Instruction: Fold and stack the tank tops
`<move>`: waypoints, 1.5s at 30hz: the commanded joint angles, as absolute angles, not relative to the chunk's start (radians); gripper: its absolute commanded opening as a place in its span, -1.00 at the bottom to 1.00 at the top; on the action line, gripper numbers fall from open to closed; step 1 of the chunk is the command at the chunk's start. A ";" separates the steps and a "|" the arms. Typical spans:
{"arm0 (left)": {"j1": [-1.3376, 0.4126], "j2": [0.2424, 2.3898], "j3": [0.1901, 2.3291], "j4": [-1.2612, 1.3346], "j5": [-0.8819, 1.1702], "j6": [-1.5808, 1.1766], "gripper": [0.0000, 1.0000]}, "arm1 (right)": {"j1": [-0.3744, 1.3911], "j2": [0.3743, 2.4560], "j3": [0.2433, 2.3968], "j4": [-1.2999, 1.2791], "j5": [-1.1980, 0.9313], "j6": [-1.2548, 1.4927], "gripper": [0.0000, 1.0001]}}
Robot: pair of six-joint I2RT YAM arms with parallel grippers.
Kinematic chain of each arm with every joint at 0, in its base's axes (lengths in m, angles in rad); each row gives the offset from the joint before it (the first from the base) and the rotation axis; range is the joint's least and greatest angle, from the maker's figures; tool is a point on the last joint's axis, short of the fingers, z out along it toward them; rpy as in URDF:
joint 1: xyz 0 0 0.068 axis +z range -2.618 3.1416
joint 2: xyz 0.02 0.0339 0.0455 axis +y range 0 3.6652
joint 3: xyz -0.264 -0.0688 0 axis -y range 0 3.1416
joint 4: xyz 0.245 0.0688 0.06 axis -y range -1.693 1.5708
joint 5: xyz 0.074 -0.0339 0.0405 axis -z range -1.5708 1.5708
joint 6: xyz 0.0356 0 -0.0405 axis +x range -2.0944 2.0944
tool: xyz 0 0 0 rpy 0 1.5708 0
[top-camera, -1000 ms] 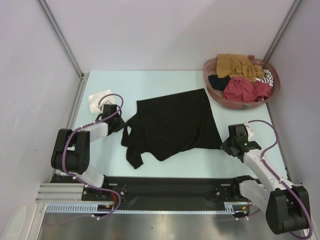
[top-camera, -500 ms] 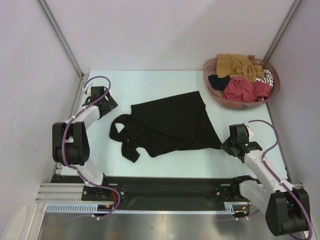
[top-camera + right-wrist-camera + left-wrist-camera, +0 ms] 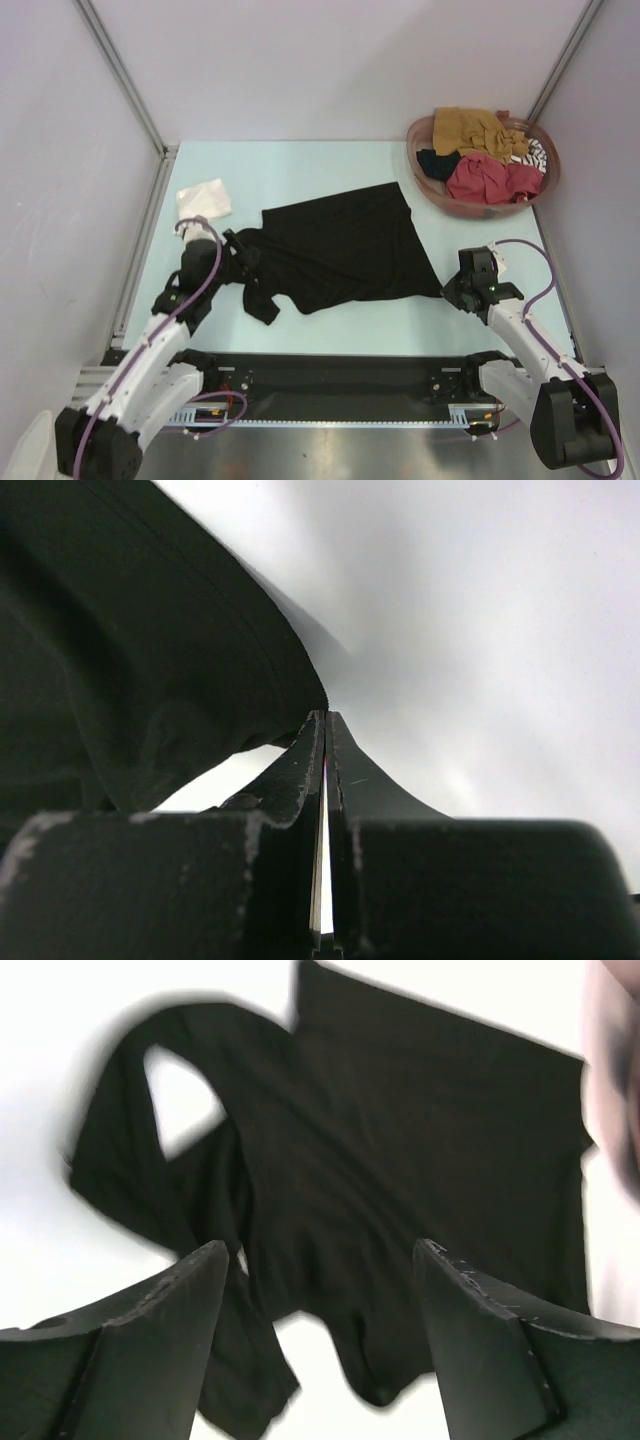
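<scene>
The black tank top (image 3: 345, 245) lies flat in the middle of the table (image 3: 300, 165). Its long axis runs left to right, with the straps at the left end and the hem at the right. The left claw (image 3: 238, 262) hangs spread over the strap end, and the straps lie just ahead of its fingers (image 3: 170, 1310), so this arm is nearer that end. The right claw (image 3: 452, 291) is pressed together at the hem's near corner, seemingly pinching the cloth there.

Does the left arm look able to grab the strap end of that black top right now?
Probably yes: the left gripper is open and hovers right above the black tank top's bunched straps, with nothing in between.
</scene>
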State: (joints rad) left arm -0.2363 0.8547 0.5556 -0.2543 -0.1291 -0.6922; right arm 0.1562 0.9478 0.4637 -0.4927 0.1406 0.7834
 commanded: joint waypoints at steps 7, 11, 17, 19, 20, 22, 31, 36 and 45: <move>-0.371 0.709 0.417 -0.400 -0.103 -0.853 0.62 | 0.150 0.954 0.454 -0.454 0.127 0.770 -1.00; -0.460 0.831 0.431 -0.342 -0.061 -0.833 0.55 | 0.150 0.953 0.456 -0.459 0.127 0.772 -1.00; -0.554 0.989 0.463 -0.368 -0.153 -0.869 0.55 | 0.150 0.943 0.456 -0.465 0.127 0.773 -1.00; -0.554 1.014 0.466 -0.424 -0.198 -0.908 0.56 | 0.150 0.940 0.454 -0.465 0.129 0.772 -1.00; -0.554 1.022 0.471 -0.446 -0.251 -0.958 0.55 | 0.150 0.942 0.454 -0.465 0.130 0.772 -1.00; -0.554 1.049 0.474 -0.482 -0.275 -0.991 0.39 | 0.150 0.942 0.449 -0.459 0.130 0.773 -1.00; -0.551 0.924 0.462 -0.649 -0.455 -1.135 -0.54 | 0.146 0.939 0.451 -0.460 0.126 0.781 -1.00; -0.448 0.809 0.508 -0.771 -0.538 -1.128 -0.62 | 0.130 0.931 0.451 -0.465 0.124 0.781 -1.00; -0.268 0.666 0.532 -0.871 -0.586 -1.124 0.85 | 0.121 0.914 0.445 -0.465 0.103 0.779 -1.00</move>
State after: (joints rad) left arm -0.2932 0.6975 0.4976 -0.8375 -0.5560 -1.1210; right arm 0.1284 0.9291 0.4496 -0.4736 0.1131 0.7845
